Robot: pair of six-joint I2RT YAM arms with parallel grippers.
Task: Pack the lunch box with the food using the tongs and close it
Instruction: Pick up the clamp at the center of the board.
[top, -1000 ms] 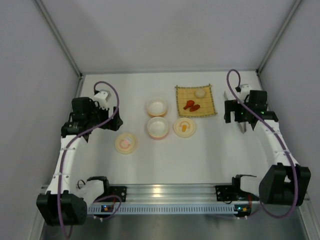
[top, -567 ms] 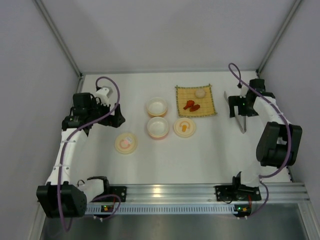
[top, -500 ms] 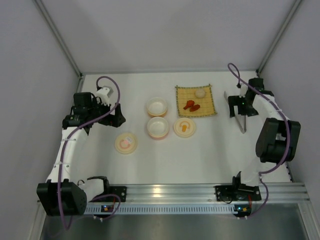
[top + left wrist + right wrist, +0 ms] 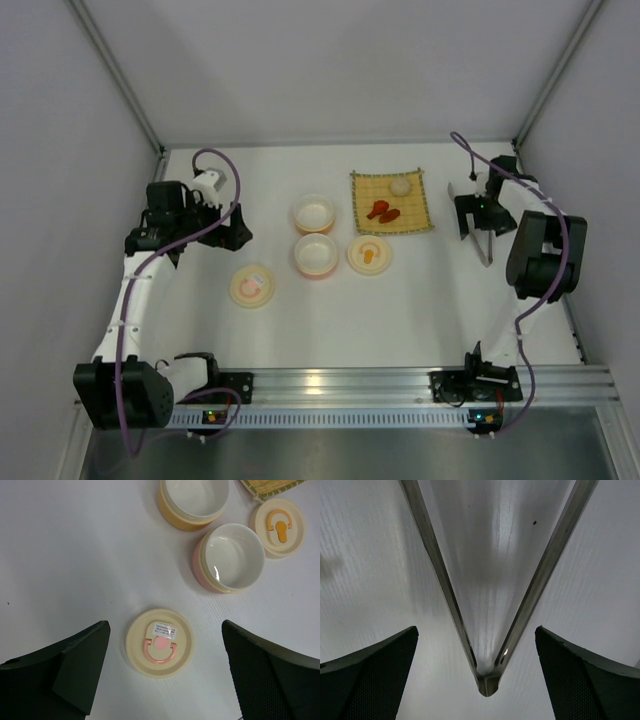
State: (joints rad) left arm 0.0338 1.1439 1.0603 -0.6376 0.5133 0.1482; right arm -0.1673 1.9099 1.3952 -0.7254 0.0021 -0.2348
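The silver tongs [image 4: 484, 243] lie on the white table at the right. In the right wrist view their two arms spread in a V from the joined end [image 4: 488, 684]. My right gripper [image 4: 474, 214] [image 4: 475, 630] is open and hovers over them, a finger on each side of the joined end. The food rests on a yellow mat [image 4: 418, 218]: an off-white ball [image 4: 400, 186] and red-orange sausage pieces [image 4: 383, 211]. Both lunch box bowls, orange [image 4: 314, 213] [image 4: 195, 500] and pink [image 4: 315, 254] [image 4: 232, 557], stand open. My left gripper [image 4: 236, 231] [image 4: 164, 627] is open above a cream lid [image 4: 160, 642].
A second cream lid with an orange mark [image 4: 369, 254] [image 4: 278, 527] lies right of the pink bowl. The lid with the pink ring [image 4: 251, 286] lies left of the bowls. Grey walls and frame posts enclose the table on three sides.
The right arm's elbow swung from near its base up along the right side, with the gripper staying over the tongs. The left gripper shifted slightly right toward the bowls.
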